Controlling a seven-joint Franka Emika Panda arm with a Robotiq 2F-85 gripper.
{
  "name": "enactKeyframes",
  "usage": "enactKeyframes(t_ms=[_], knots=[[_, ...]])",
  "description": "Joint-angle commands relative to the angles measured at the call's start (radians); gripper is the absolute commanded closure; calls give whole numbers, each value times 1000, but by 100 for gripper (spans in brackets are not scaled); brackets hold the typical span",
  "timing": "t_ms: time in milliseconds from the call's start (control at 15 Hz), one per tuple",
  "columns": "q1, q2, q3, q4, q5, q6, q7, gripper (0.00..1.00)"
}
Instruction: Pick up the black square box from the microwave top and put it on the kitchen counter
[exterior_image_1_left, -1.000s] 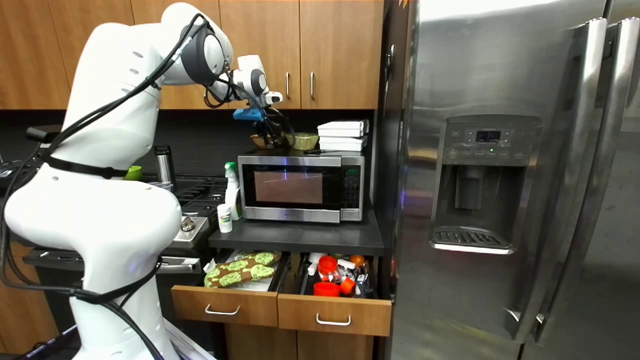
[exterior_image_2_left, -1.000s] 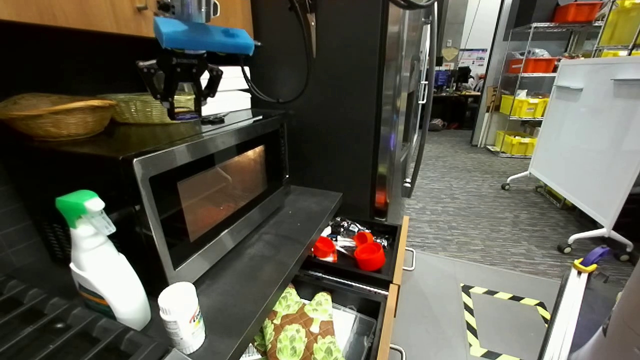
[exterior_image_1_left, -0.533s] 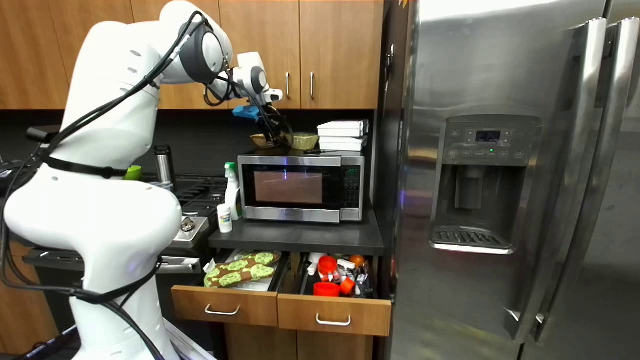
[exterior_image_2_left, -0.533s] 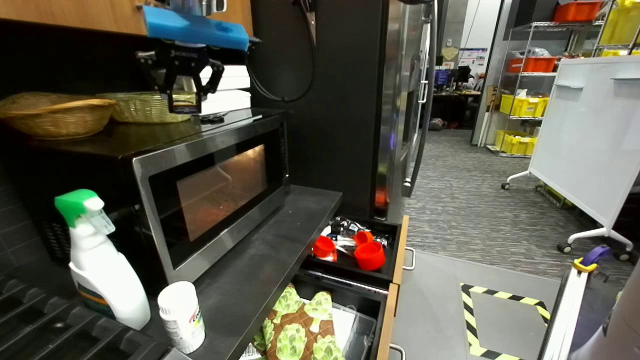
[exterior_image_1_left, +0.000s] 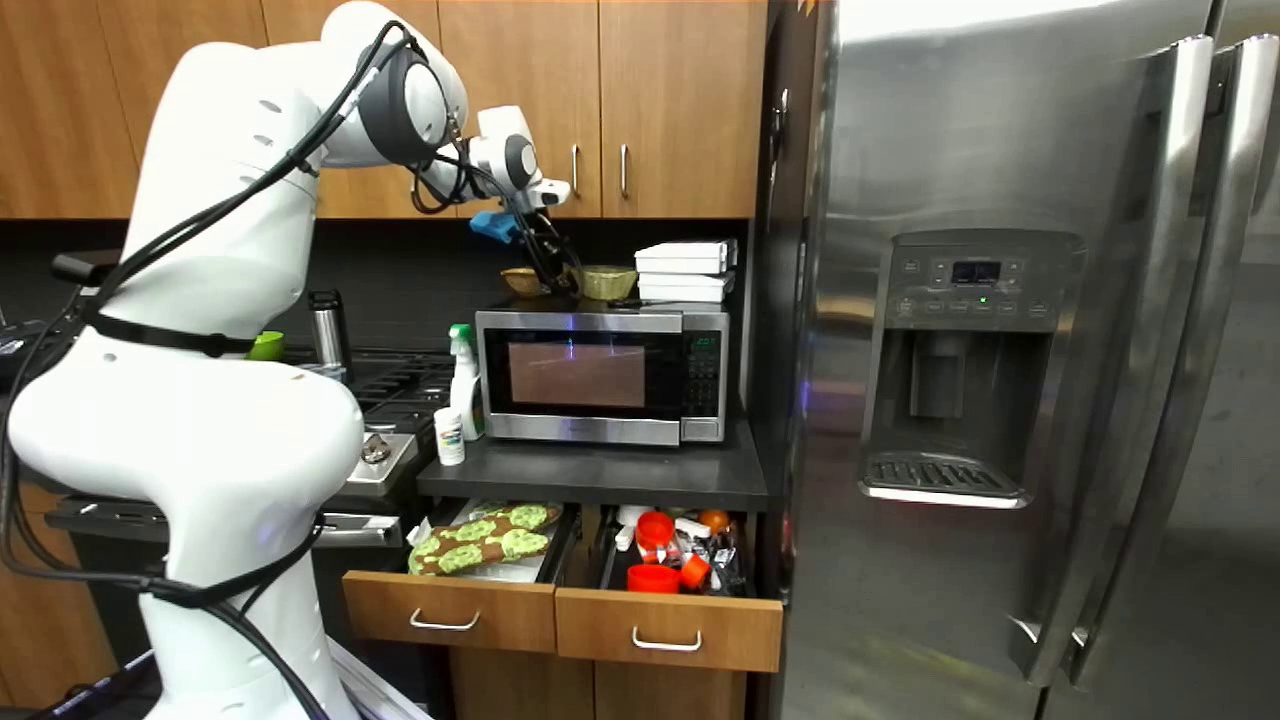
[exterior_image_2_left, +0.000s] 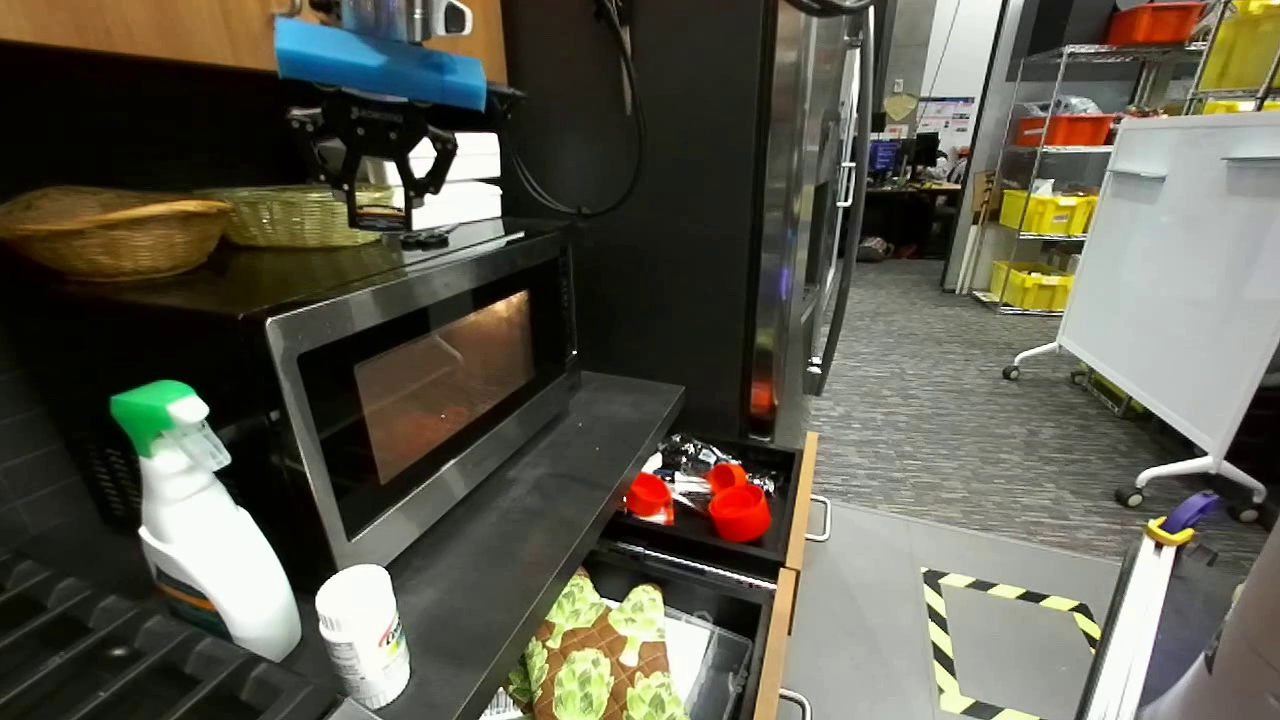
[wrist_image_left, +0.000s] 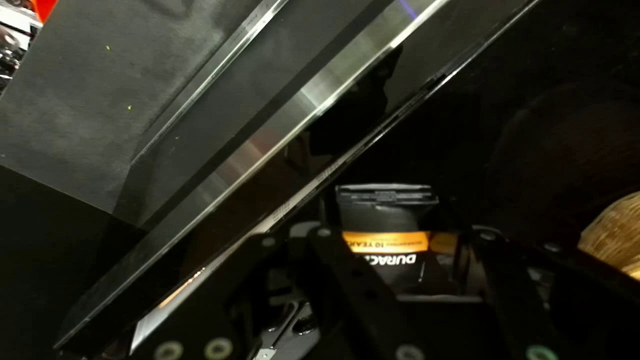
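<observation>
Black and jointed, your pincer (exterior_image_2_left: 380, 215) points downward in an exterior view, its tips pinching the black square box (wrist_image_left: 385, 241). Your wrist view shows the box's orange band and white lettering, partly hidden. You have it over the microwave (exterior_image_2_left: 440, 395), near the front edge of its top; whether its underside touches that surface, you cannot tell.

Take that exterior view as your dial, with the pincer at its centre. At twelve o'clock you have a blue block (exterior_image_2_left: 380, 65) mounted on the wrist. Near you at nine is a greenish woven basket (exterior_image_2_left: 285, 218), and farther along the same line a brown wicker basket (exterior_image_2_left: 115, 240). White stacked containers (exterior_image_2_left: 460, 185) stand at three, partly behind your pincer.

Look to five for the bench (exterior_image_2_left: 550, 450), the dark slab carrying the microwave. On it, a white canister (exterior_image_2_left: 360, 635) stands upright at six, with a green-headed spray bottle (exterior_image_2_left: 215, 545) near it at seven.

Lower at five, you see a brown quilted cloth (exterior_image_2_left: 585, 650) in an open drawer; between four and five, red cups (exterior_image_2_left: 740, 515) in another. Your steel fridge (exterior_image_1_left: 980, 170) lies at three in both exterior views.
</observation>
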Motion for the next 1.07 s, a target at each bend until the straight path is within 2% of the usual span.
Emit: enactKeyframes(t_ms=[0,600,1000], knots=[[20,-47,-16,-56,-51,3,105,78],[24,-175,4,-184,-134,-26,296,78],[-5,-277,30,-312,-125,-31,362,78]])
